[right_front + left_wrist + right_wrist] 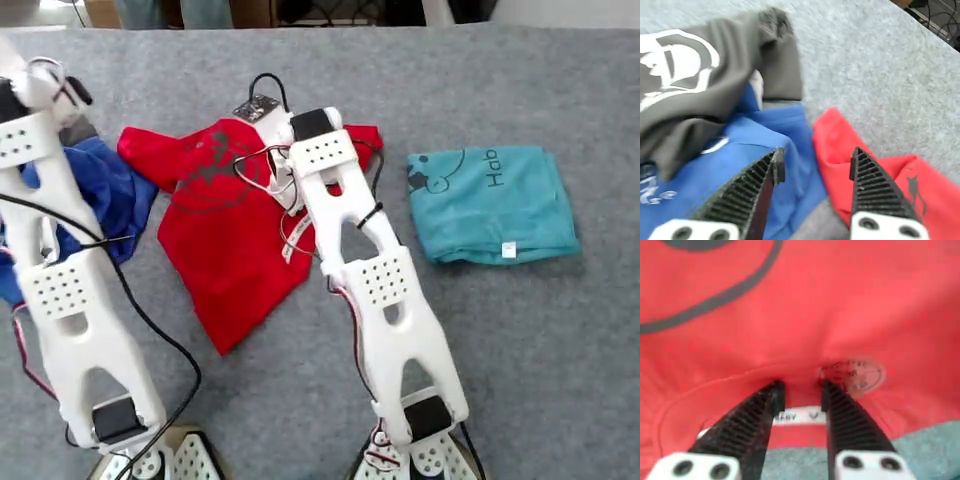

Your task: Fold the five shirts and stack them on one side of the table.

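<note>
Progress: early.
- Teal shirt (492, 205) folded, lying alone on one side of table (560, 350); reads as start of stack.
- Red shirt (225, 250) mid-table, spread flat, unfolded.
- Right gripper (801, 389) at its collar, jaws part open and closing, not yet pinching fold of fabric by label.
- Blue shirt (115, 195) and grey shirt (715, 85) crumpled together at left side, untouched.
- Left gripper (817, 161) over blue-red edge, jaws spread, empty.
- Fifth shirt: cannot tell.

Surface: grey felt-like cover, flat. Room: cables past table edge.
</note>
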